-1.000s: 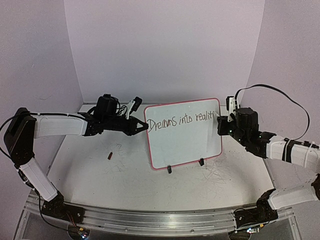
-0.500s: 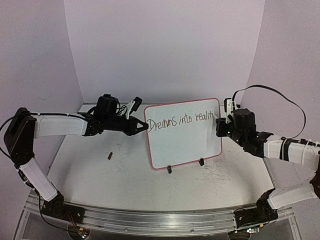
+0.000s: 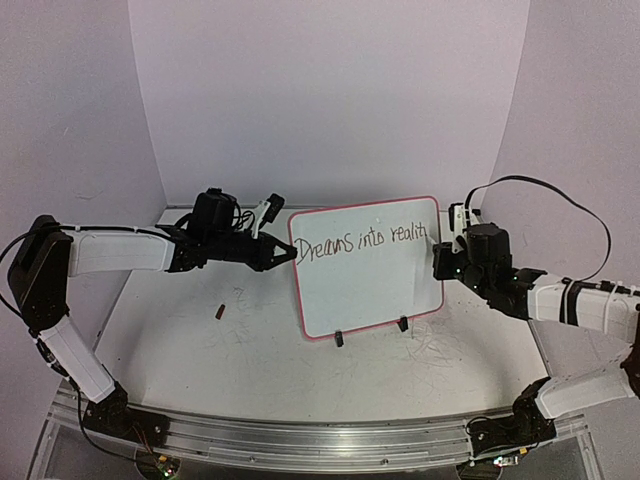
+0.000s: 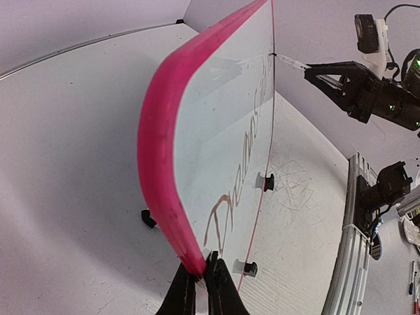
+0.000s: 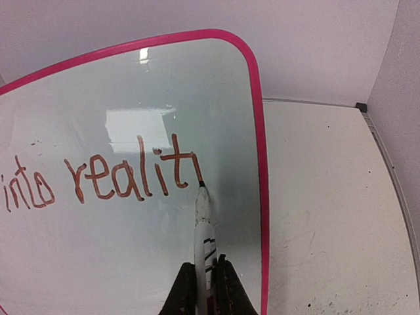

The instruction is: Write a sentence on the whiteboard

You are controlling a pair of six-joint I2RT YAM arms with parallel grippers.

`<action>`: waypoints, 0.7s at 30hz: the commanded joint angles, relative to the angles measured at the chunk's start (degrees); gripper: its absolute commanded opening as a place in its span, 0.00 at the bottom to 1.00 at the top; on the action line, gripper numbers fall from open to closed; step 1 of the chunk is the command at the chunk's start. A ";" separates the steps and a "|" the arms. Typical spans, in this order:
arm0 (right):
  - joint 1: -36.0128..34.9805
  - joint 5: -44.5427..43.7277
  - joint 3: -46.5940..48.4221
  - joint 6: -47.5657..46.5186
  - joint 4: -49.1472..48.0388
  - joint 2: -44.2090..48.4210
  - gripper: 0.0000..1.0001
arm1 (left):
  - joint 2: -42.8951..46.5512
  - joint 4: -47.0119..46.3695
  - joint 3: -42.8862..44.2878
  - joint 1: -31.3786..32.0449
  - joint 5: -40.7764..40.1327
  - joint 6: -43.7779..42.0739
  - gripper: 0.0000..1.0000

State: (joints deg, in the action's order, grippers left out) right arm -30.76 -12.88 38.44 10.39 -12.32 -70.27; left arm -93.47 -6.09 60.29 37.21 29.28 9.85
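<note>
White marker (image 5: pixel 204 230) touching whiteboard (image 5: pixel 98 262): wrist views.

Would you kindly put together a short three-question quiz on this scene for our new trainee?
1. True or false: the left pincer is shut on the whiteboard's pink frame.
2. The tip of the marker in the right pincer is: A) resting on the table; B) touching the whiteboard at the end of the writing; C) pointing away from the board.
3. Fill in: the sentence begins with the word ____.
Key: 1 true; 2 B; 3 Dreams.
</note>
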 commanded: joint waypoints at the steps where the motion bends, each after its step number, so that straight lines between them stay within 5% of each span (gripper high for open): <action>1: 0.32 -1.87 0.24 0.24 0.43 0.86 0.00 | 0.50 2.29 -0.66 1.23 -0.77 -3.85 0.00; 21: 0.87 -1.95 4.62 -1.22 -1.62 -2.37 0.00 | 0.89 2.27 -0.84 1.28 -1.14 -4.13 0.00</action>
State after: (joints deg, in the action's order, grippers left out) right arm -30.26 -14.28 41.78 9.55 -12.88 -72.31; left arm -93.47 -6.11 60.29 37.26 29.23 9.85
